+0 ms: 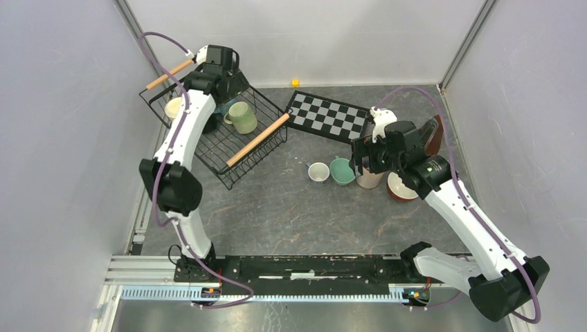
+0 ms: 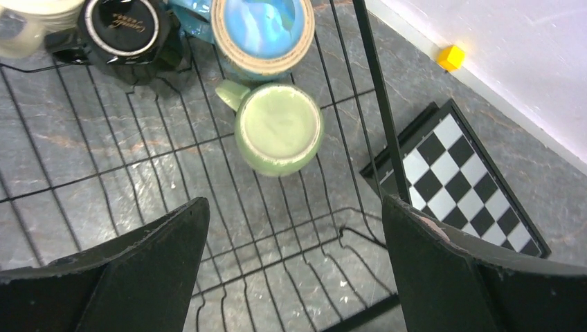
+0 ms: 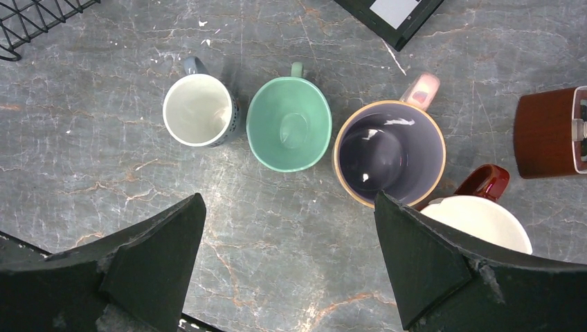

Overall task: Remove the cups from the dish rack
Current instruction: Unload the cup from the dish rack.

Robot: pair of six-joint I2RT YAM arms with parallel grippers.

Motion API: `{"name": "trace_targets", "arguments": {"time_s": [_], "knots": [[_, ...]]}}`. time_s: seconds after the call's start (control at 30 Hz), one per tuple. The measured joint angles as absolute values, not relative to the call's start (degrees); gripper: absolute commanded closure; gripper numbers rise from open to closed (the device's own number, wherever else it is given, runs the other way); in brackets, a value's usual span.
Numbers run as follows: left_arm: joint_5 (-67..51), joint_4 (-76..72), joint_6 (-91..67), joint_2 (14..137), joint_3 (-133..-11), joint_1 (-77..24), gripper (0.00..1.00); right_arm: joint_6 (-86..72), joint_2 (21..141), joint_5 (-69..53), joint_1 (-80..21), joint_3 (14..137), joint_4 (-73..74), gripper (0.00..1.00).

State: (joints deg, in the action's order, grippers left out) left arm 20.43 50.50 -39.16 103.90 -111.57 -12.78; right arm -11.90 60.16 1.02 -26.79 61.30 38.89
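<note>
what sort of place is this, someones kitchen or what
Probably a robot lab test cell, not a kitchen: plain walls box in the table, two arms bolted to a metal rail, and the dish rack and checkered board look like props.

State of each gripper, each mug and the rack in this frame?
Left gripper: open, empty
Right gripper: open, empty
Rack: holds at least four mugs
Green mug: in rack, seemingly base up
Black mug: in rack, base up
Blue mug: in rack, base up
Cream mug: in rack, orientation unclear
White mug: on table, upright, empty
Teal mug: on table, upright, empty
Pink-handled mug: on table, upright, empty
Red-handled mug: on table, upright, partly hidden
</note>
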Motion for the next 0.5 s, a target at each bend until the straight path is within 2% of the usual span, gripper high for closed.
{"name": "trace_targets", "arguments": {"time_s": [0.5], "knots": [[21.6, 53.4, -46.1, 126.2, -129.2, -10.3, 0.00, -11.7, 60.7, 1.5, -27.0, 63.9, 41.2, 0.02]]}}
